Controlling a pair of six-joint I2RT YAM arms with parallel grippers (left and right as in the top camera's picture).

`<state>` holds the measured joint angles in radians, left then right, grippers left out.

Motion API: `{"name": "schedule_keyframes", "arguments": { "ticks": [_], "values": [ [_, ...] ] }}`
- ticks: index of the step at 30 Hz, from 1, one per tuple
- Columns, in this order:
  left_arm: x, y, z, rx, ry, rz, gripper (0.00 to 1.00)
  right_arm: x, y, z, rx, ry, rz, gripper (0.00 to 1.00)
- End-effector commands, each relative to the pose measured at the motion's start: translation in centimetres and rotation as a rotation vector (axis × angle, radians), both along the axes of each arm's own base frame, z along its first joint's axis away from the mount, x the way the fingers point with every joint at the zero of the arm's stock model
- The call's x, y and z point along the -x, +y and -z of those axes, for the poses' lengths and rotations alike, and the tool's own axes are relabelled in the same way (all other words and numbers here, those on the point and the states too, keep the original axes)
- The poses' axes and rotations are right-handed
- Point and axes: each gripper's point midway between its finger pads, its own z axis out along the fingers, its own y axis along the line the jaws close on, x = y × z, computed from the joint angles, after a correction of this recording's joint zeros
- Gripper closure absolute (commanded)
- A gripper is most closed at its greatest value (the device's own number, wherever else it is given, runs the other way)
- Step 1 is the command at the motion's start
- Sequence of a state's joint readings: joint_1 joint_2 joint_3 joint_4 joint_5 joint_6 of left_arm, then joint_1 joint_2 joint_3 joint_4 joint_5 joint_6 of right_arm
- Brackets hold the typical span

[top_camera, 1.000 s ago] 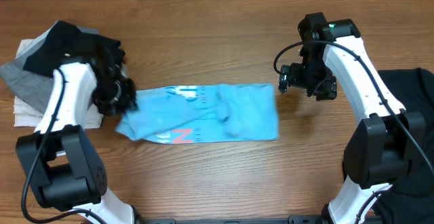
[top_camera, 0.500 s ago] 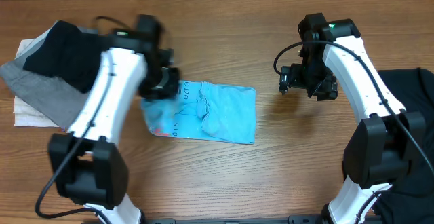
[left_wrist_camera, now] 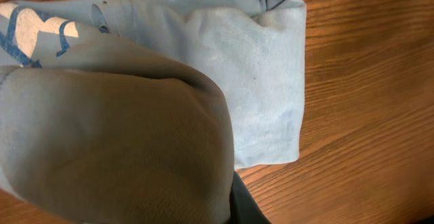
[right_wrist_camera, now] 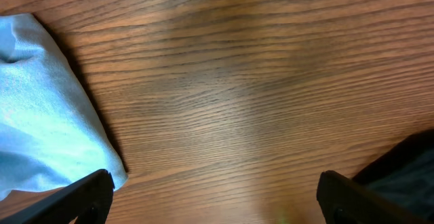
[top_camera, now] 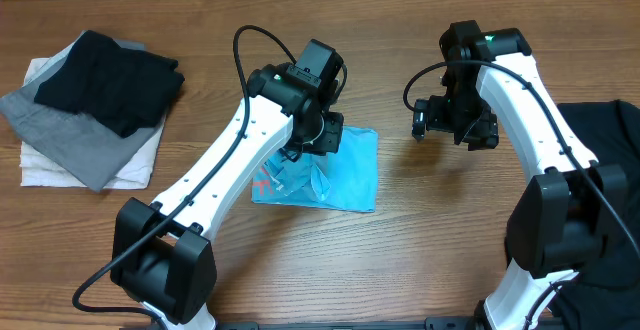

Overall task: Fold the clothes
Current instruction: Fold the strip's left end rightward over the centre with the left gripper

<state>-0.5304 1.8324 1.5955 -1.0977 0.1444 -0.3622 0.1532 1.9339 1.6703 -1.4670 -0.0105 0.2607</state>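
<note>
Left jaws tight on blue T-shirt (top_camera: 350, 173) — right jaws wide, nearby

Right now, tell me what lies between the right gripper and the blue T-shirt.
Only bare wooden table, in the overhead view; the right gripper hangs open beside the T-shirt.

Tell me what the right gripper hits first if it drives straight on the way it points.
The right gripper would likely meet the bare table first; one open finger might clip the blue T-shirt at its corner.
</note>
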Motion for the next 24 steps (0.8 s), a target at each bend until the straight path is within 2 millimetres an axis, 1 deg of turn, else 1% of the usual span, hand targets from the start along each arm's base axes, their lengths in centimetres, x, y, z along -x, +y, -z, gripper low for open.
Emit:
{"name": "schedule_keyframes", "arguments": {
  "ticks": [1,7,10,11,13,15,17,19,21,24],
  "values": [
    [0.3,-0.6,-0.7,0.028,-0.007,-0.028,0.91,-0.4,-0.1,-0.9,0.005,-0.030,-0.008,0.00],
    [0.4,-3.0,-1.5,0.152,0.005,0.011,0.92,-0.3,-0.1,-0.9,0.005,-0.025,-0.008,0.00],
    [0.4,-3.2,-1.6,0.162,-0.005,0.056,0.89,-0.2,-0.1,-0.9,0.006,-0.023,-0.008,0.00],
    [0.6,-2.6,-1.4,0.133,-0.001,0.072,0.89,-0.2,-0.1,-0.9,0.006,-0.021,-0.008,0.00],
    [1.1,0.1,-0.9,0.034,0.038,0.017,0.91,-0.1,-0.1,-0.9,0.007,-0.016,-0.008,0.00],
    [1.3,2.9,-0.6,-0.029,0.080,-0.034,0.96,-0.1,-0.1,-0.9,0.007,-0.017,-0.009,0.00],
    [1.1,4.0,-0.9,-0.025,0.102,-0.054,0.96,-0.1,-0.1,-0.9,0.007,-0.018,-0.009,0.00],
    [0.6,4.5,-1.7,0.013,0.103,-0.054,0.96,-0.1,-0.1,-0.9,0.006,-0.020,-0.009,0.00],
    [-0.1,4.5,-3.0,0.052,0.080,-0.051,0.96,-0.2,-0.1,-0.9,0.006,-0.021,-0.008,0.00],
    [-1.2,4.1,-4.9,0.085,0.027,-0.033,0.96,-0.2,-0.1,-0.9,0.006,-0.020,-0.008,0.00]
  ]
}}
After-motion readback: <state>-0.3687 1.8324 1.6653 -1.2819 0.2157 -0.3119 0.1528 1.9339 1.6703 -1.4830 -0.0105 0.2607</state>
